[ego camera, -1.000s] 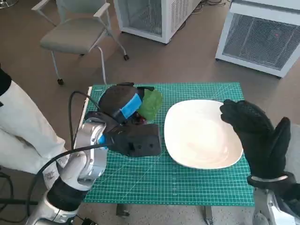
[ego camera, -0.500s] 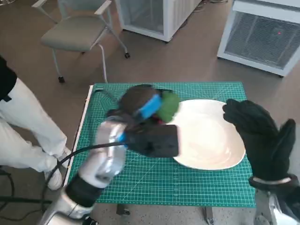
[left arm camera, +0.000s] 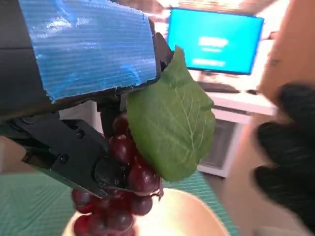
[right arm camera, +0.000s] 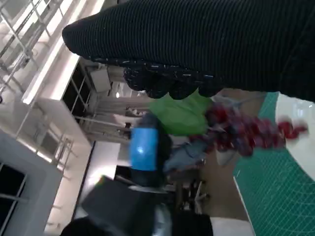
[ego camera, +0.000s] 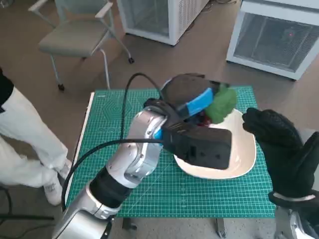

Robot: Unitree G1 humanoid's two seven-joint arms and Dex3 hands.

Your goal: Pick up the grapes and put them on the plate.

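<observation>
My left hand (ego camera: 192, 97) grips a bunch of dark red grapes (left arm camera: 115, 191) with a big green leaf (ego camera: 221, 103) and holds it in the air over the far part of the white plate (ego camera: 239, 162). In the left wrist view the grapes hang from my black fingers (left arm camera: 74, 162) above the plate (left arm camera: 182, 216), the leaf (left arm camera: 172, 128) beside them. The right wrist view shows the grapes (right arm camera: 246, 130) dangling beyond the plate's rim (right arm camera: 300, 128). My gloved right hand (ego camera: 284, 152) hovers at the plate's right edge, holding nothing, fingers apart.
The plate lies on a green cutting mat (ego camera: 114, 124) covering the small table. A person's white-trousered legs (ego camera: 22, 139) stand at the left. A grey chair (ego camera: 75, 37) and white cabinets (ego camera: 271, 37) stand beyond the table.
My left hand has carried the grapes rightward from the mat's middle and up over the plate. The right hand has kept its place at the plate's right edge.
</observation>
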